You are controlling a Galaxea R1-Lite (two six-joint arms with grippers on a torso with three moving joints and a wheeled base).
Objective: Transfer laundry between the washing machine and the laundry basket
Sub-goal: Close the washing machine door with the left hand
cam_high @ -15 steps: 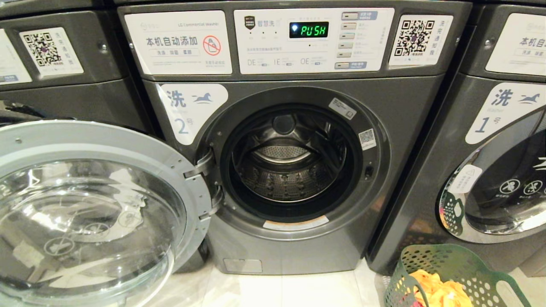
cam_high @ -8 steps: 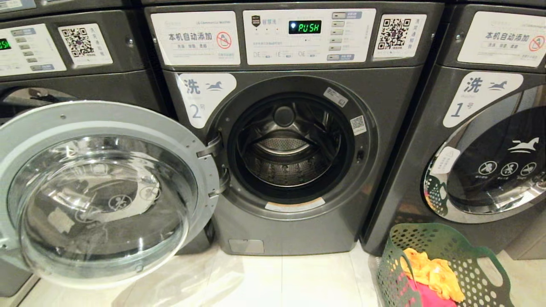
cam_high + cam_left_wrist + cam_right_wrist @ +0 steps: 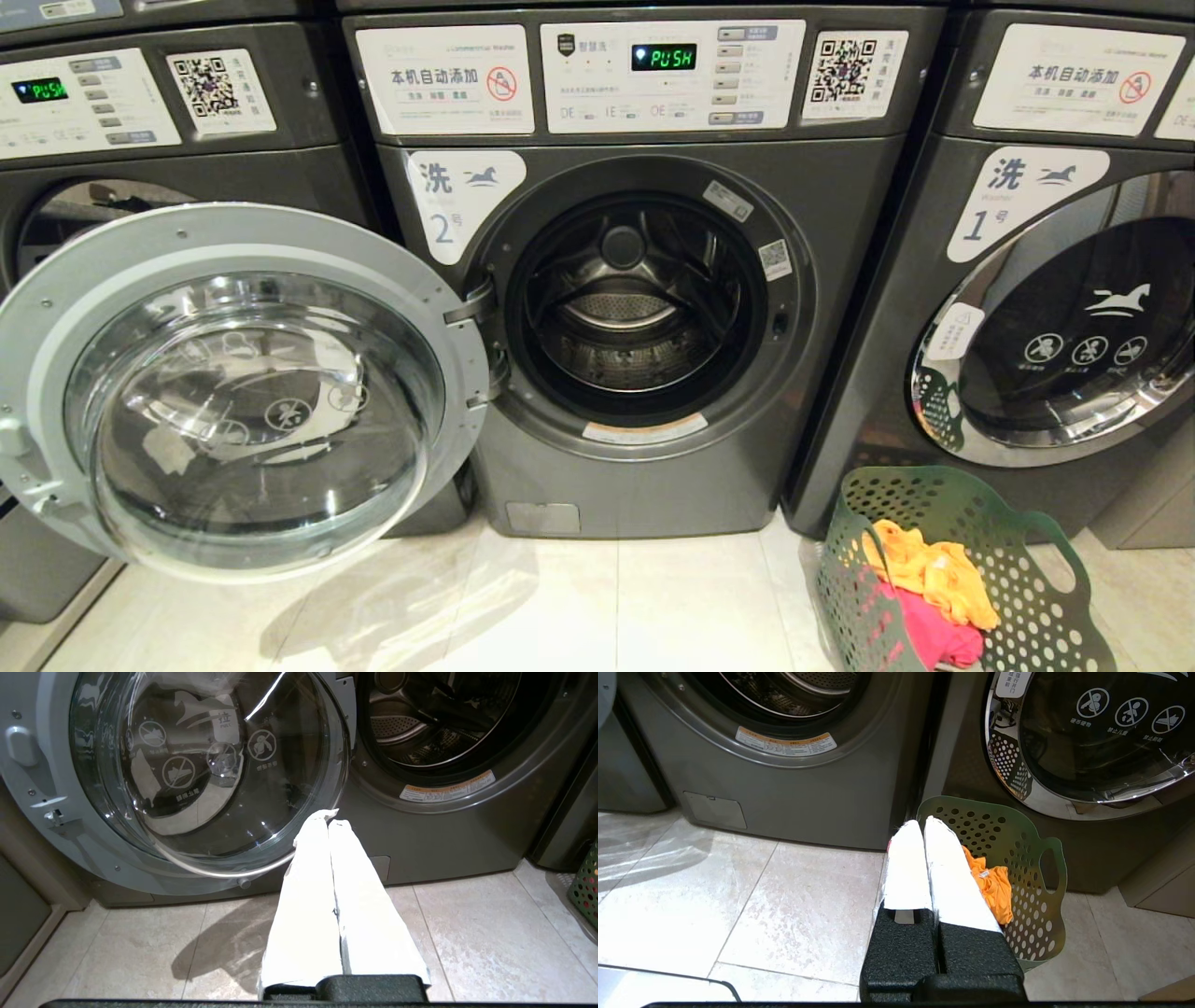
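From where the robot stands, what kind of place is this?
Most likely a self-service laundromat: a row of identical grey washing machines with number labels, QR-code stickers and a display reading PUSH. A laundry basket sits on the tiled floor.

Neither arm appears in the head view. In the left wrist view, the left gripper [image 3: 328, 820] reaches forward and slightly downward, its two long white-wrapped fingers [image 3: 308, 896] pressed flat together along their whole length, holding nothing. In the right wrist view, the right gripper [image 3: 922, 823] is posed the same way: white-wrapped fingers [image 3: 908, 872] on black bases, closed tip to tip, with nothing between them.
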